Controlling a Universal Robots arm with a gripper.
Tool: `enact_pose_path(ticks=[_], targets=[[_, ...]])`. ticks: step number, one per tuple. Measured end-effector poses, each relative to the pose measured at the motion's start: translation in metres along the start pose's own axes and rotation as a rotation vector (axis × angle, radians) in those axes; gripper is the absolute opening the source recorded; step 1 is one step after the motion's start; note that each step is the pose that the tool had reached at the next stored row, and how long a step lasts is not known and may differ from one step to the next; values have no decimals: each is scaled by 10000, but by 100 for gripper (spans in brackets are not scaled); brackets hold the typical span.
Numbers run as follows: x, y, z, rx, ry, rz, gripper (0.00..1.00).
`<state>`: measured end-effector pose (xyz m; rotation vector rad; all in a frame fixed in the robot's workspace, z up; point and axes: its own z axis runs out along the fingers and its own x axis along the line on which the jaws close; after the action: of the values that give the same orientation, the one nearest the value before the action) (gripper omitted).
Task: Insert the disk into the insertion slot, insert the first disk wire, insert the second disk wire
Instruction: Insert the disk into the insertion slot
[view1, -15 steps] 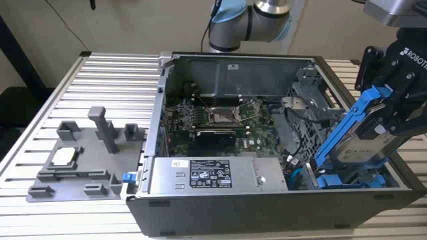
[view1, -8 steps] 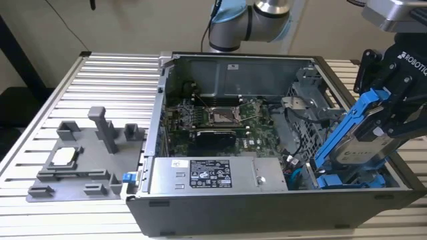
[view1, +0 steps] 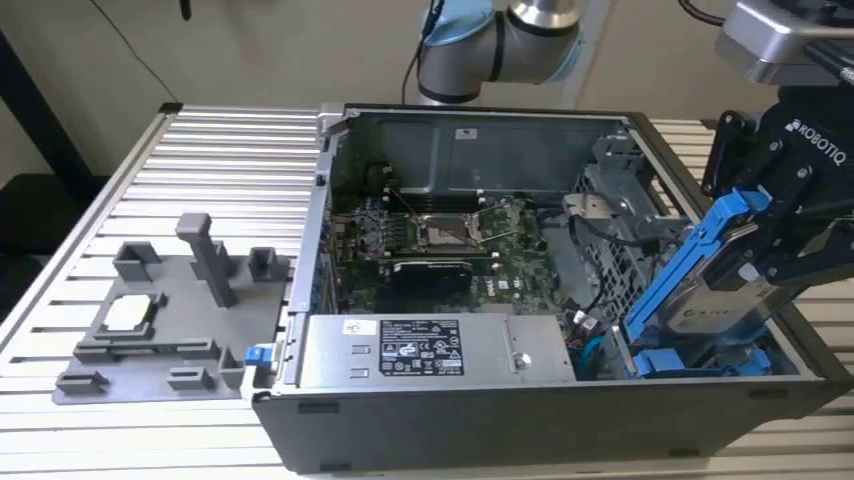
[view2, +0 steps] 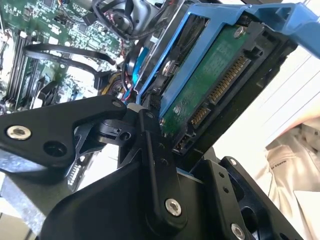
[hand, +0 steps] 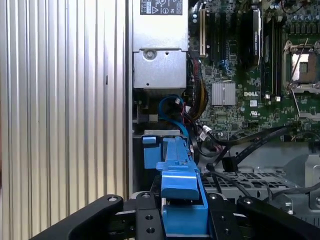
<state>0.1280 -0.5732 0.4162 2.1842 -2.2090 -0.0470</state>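
A grey-and-blue robot arm (view1: 501, 45) rises at the top of the exterior view. Its black gripper (view1: 767, 255) hangs at the exterior view's right, pointing downward. In the first wrist view the two fingers (hand: 145, 220) flank the disk (view1: 721, 305) and appear clamped on it, though the linkage partly hides the contact. The disk stands on edge in the grip.

Ribbed metal table (view1: 200, 150), two loads.
An open computer case (view1: 534, 435) stands on its slats; just beside it, toward the exterior view's left, lies a grey fixture plate (view1: 140, 372) with upright posts.
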Motion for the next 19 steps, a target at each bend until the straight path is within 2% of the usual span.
enact_pose_path(ticks=[14,19], targets=[[0,-3,75,0,5,-131,33],[0,-6,127,1,7,-178,33]])
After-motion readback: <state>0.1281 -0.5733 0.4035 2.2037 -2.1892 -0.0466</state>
